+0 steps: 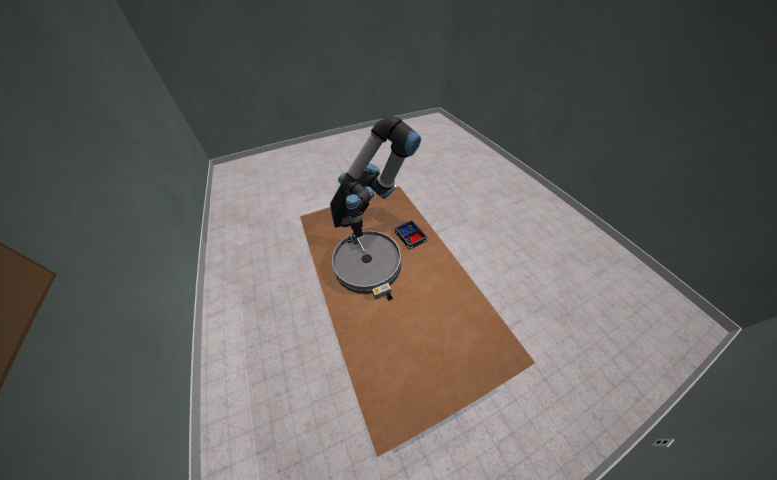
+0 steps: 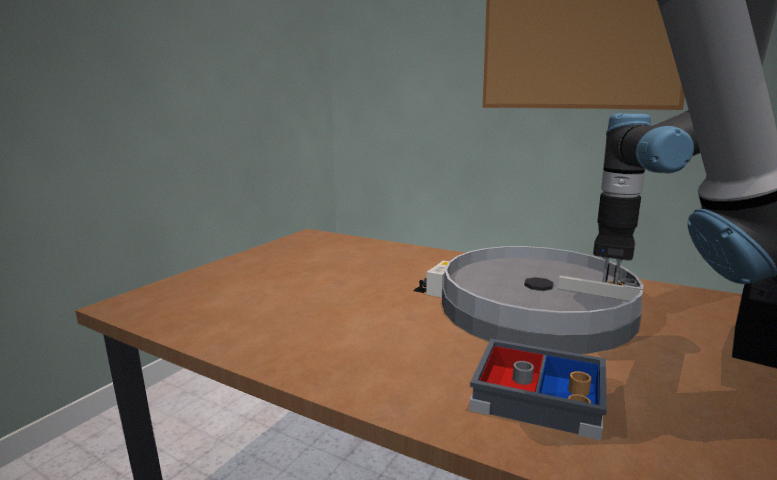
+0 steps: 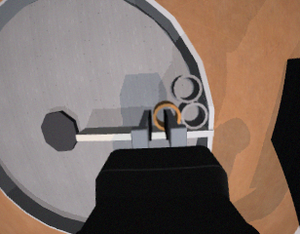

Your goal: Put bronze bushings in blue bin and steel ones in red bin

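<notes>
Green walls stand round the brown table point(image 1: 434, 333) point(image 2: 249, 309); over the turntable point(image 1: 344, 279) point(image 2: 499, 315) point(image 3: 23, 58) the gripper point(image 1: 359, 237) point(image 2: 612, 280) point(image 3: 157, 119) hangs partly open, holding nothing, by a bronze bushing point(image 3: 178, 117) close to two steel ones. I'd centre it and lower straight, sparing those neighbours. The blue bin point(image 1: 406, 227) point(image 2: 553, 386) holds two bronze bushings, the red bin point(image 1: 417, 237) point(image 2: 499, 375) one steel

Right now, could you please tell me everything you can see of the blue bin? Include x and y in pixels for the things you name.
The blue bin point(image 1: 407, 232) point(image 2: 554, 382) is the open-topped blue half of a dark grey tray point(image 1: 412, 246) point(image 2: 535, 406), perhaps plastic, beside the red bin point(image 1: 418, 237) point(image 2: 499, 374). It sits level, holding two bronze bushings point(image 1: 410, 226) point(image 2: 579, 384), one partly hidden by the rim in the exterior view.
</notes>
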